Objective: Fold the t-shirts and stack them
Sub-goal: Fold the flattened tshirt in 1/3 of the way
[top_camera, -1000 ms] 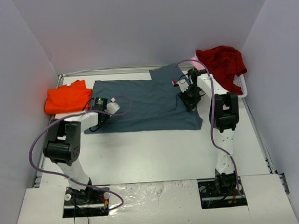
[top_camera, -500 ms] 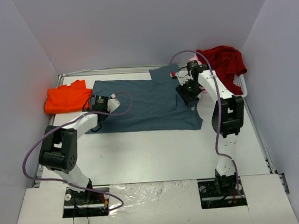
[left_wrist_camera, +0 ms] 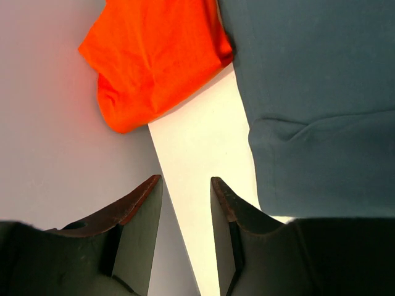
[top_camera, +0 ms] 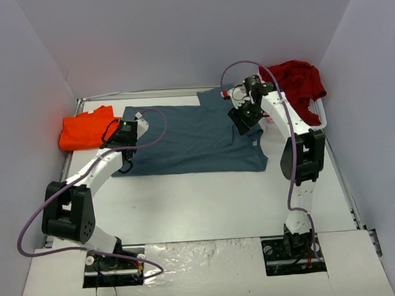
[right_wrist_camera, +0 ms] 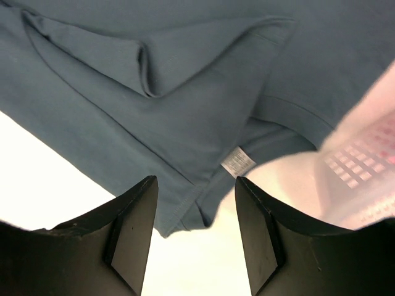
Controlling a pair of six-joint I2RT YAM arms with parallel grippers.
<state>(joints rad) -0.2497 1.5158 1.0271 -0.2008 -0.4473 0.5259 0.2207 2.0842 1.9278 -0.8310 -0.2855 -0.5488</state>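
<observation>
The slate blue-grey t-shirt [top_camera: 190, 138] lies spread flat mid-table. My left gripper [top_camera: 124, 129] hovers at its left edge, open and empty. In the left wrist view [left_wrist_camera: 185, 180] bare table lies between the jaws, the blue-grey shirt [left_wrist_camera: 308, 92] to the right and the orange shirt [left_wrist_camera: 154, 55] beyond. The orange t-shirt [top_camera: 88, 130] lies folded at the far left. My right gripper [top_camera: 243, 117] is open and empty over the shirt's right sleeve area. The right wrist view [right_wrist_camera: 195, 180] shows a shirt corner [right_wrist_camera: 154, 92] with a white label [right_wrist_camera: 237, 161]. The dark red t-shirt [top_camera: 293, 81] is heaped at the back right, pale pink cloth [right_wrist_camera: 364, 142] beside it.
A white plastic basket [top_camera: 318, 114] stands at the back right under the red shirt. Grey walls close in the left, back and right sides. Purple cables loop from both arms above the cloth.
My left gripper has moved away from me along the blue-grey shirt's left edge. My right gripper has risen and shifted back and left over the shirt's right side.
</observation>
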